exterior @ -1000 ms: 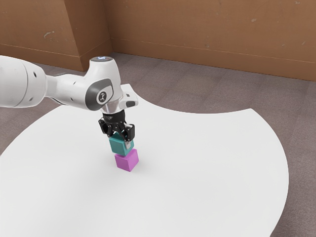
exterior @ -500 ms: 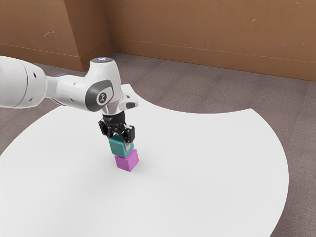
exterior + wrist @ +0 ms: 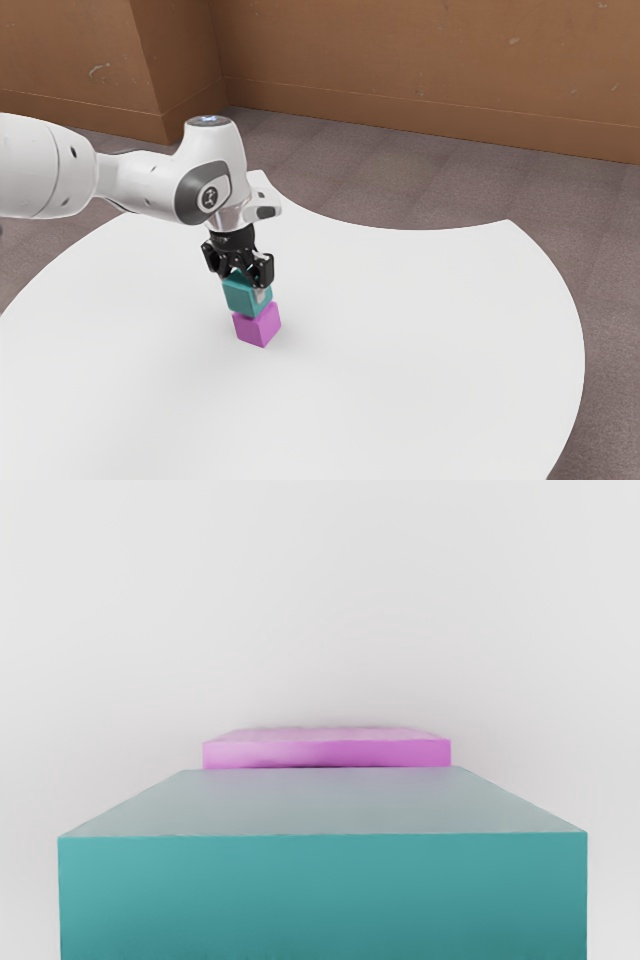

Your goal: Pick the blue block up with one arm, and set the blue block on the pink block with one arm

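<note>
No legible text or markings

The blue block (image 3: 240, 296), a teal-tinted cube, is held upright just above the pink block (image 3: 257, 326), set slightly toward the exterior view's left; the pink block, a magenta cube, rests flat on the white table (image 3: 420, 330).
</note>
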`<state>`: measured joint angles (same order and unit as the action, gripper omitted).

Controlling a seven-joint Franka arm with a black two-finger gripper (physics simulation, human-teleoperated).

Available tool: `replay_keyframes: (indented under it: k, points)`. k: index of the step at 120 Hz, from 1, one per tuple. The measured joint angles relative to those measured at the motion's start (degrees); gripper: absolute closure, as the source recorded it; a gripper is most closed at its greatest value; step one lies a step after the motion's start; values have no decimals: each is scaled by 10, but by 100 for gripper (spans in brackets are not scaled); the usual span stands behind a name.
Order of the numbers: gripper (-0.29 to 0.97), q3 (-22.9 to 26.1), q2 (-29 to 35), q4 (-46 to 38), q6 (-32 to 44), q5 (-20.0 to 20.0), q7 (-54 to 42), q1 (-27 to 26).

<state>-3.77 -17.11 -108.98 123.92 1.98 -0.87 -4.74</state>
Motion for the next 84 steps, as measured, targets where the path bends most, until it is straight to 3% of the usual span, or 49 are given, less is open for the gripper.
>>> replay_keyframes:
  k: [59,84]
  points:
    - [30,0,-1,1,1,1,-4,0]
    - [12,0,1,1,1,4,-5,0]
